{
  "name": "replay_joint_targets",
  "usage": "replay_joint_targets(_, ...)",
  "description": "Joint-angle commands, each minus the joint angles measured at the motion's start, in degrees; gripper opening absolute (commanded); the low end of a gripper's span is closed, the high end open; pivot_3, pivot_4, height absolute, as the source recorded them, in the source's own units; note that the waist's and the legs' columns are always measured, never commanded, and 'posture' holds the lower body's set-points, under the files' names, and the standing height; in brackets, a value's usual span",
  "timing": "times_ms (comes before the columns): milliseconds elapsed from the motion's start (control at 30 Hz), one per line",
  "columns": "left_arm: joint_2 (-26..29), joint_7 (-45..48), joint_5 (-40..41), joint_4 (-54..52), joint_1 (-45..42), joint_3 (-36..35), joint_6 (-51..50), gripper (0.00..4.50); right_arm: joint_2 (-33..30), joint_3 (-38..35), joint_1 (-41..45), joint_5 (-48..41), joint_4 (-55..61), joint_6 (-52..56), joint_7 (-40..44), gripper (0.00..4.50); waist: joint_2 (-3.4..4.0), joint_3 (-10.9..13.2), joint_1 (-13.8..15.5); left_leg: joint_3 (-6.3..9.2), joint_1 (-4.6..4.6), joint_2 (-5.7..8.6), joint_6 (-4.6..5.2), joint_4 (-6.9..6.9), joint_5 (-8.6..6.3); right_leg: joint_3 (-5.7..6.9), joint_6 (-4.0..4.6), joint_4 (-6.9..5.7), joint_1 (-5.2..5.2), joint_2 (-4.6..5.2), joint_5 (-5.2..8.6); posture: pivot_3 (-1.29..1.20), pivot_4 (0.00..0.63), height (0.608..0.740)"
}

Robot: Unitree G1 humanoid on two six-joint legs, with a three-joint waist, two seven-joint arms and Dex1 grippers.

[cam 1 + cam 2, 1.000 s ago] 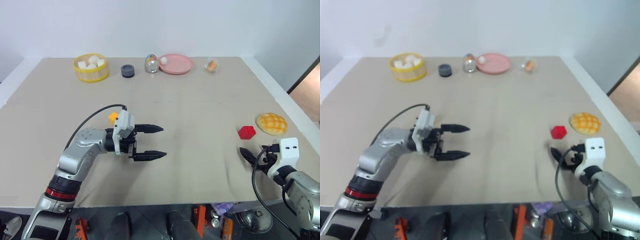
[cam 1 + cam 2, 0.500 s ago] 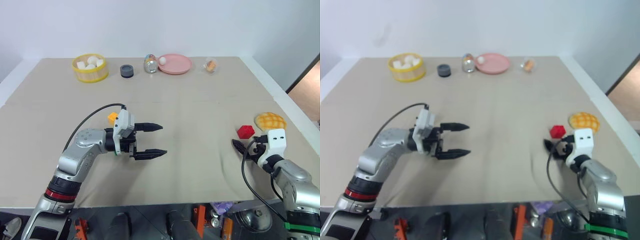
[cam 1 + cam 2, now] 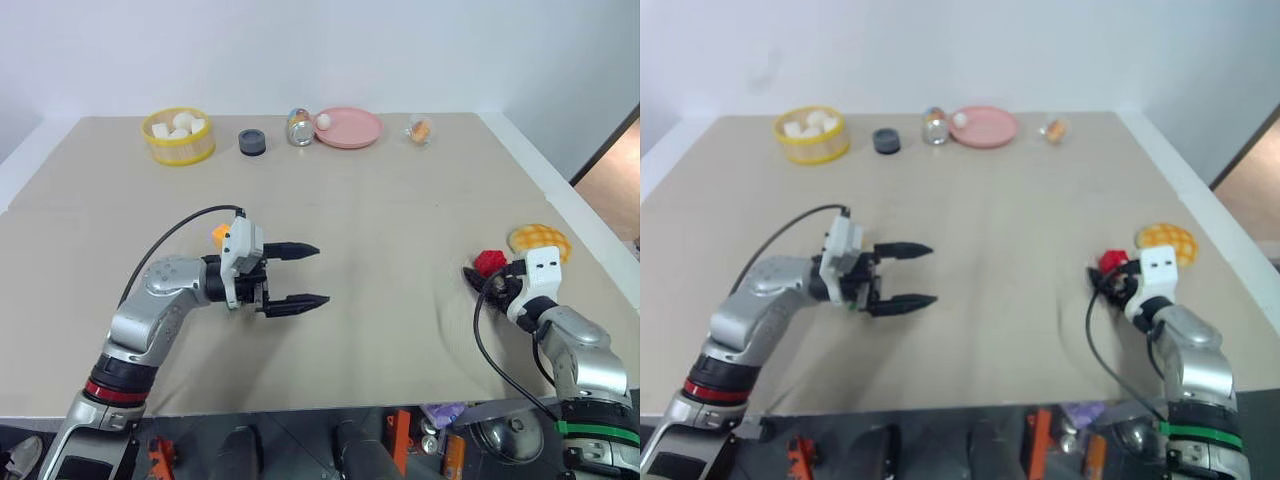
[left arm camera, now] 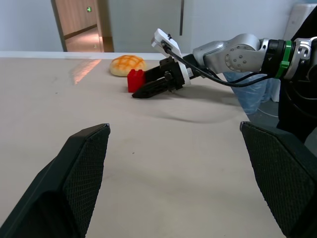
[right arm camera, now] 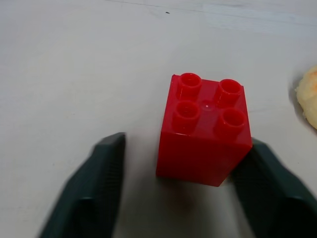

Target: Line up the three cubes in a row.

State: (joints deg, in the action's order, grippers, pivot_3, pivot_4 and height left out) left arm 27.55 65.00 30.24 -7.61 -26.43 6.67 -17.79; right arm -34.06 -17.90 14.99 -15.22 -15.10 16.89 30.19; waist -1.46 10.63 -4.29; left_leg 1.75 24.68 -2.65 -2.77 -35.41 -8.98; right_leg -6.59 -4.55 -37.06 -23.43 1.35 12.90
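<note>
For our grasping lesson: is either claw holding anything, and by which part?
Nothing is gripped yet. The right claw straddles the red cube's side faces, a gap showing at one finger; the left claw is open, empty.

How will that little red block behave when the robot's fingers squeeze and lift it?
The red cube looks like hard, glossy plastic, so it probably stays stiff but could slip between the right gripper fingers. Small and likely hollow, it is probably light. Its flat sides and base suggest it slides rather than rolls if nudged.

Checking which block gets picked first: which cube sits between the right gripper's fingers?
The red cube, studs up, beside the bun. The yellow-orange cube lies far off, behind the left gripper.
</note>
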Motion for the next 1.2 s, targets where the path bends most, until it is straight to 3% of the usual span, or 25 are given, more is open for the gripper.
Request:
replay_joint_targets(33,0.52,-0.41,-0.07,-1.95,0.37,-1.74,1.4,4.34,-1.56,-0.15,1.43,0.43,-0.54,-1.38,0.75,1.65,0.0,0.0,0.0,0.0,0.0,0.0,0.0,0.01,0.0,0.0,0.0,0.0,0.0,0.0,0.0,0.0,0.15,0.74)
replay_joint_targets(67,0.69,-0.41,-0.12,-1.85,0.55,-1.94,1.62,4.34,-1.62,-0.09,1.78,0.49,-0.88,-1.43,0.81,1.34,0.0,0.0,0.0,0.0,0.0,0.0,0.0,0.01,0.0,0.0,0.0,0.0,-0.01,0.0,0.01,0.0,0.15,0.74)
replay_joint_targets(333,3.01,1.2,3.86,-3.48,2.48,-5.45,-0.16,4.34,-1.51,2.65,5.32,-0.01,-2.31,-1.2,5.92,1.3,0.01,0.01,-0.25,-0.01,-0.01,-0.01,0.0,0.01,0.0,-0.01,0.0,0.0,-0.01,-0.01,0.0,0.0,0.15,0.74)
replay_joint_targets(767,14.62,3.82,11.36,-14.39,13.59,-15.87,-4.49,4.34,-4.66,20.63,12.77,-3.25,7.43,-5.7,40.55,1.3,-0.03,0.09,-0.34,0.0,0.03,-0.05,-0.04,0.11,-0.05,0.03,0.07,0.0,-0.09,-0.02,0.14,0.0,0.15,0.74)
replay_joint_targets(967,18.01,0.77,13.91,-19.27,19.58,-21.07,-7.16,4.34,-7.04,26.78,13.52,-0.82,3.38,-15.32,54.09,1.3,-0.14,0.15,0.05,0.0,0.04,-0.11,-0.06,0.17,-0.08,0.11,0.14,0.0,-0.17,0.0,0.18,0.0,0.15,0.74)
replay_joint_targets(1200,18.58,-2.17,15.26,-23.57,22.34,-23.01,-8.9,4.34,-3.47,29.43,16.18,1.38,-3.55,-20.68,55.52,1.3,-0.22,0.19,-0.16,-0.05,0.0,-0.1,-0.08,0.12,-0.08,0.13,0.19,-0.01,-0.17,0.03,0.16,0.0,0.15,0.74)
